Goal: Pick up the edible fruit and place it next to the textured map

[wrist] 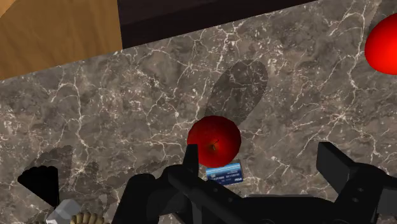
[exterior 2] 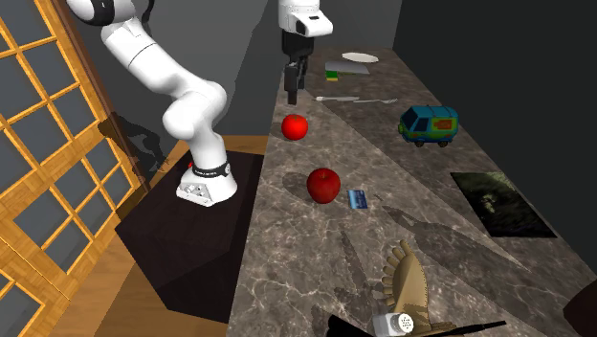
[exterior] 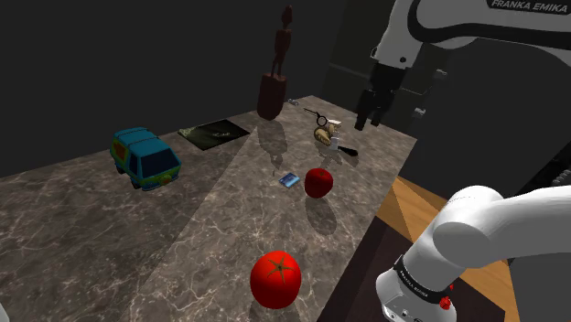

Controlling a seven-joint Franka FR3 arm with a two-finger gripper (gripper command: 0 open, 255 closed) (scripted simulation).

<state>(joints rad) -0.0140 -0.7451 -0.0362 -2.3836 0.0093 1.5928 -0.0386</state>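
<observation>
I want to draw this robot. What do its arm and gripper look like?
The arm is smooth and white, built of chunky rounded tubes with dark rings at the joints. Grey letters on it spell FRANKA EMIKA, and small red dots sit by one ring. The gripper is all black with two blocky fingers.

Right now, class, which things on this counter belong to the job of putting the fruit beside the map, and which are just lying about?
Job in hand:
red apple
dark map
gripper, open

Lying about:
tomato
blue van
blue card
dark statue
</observation>
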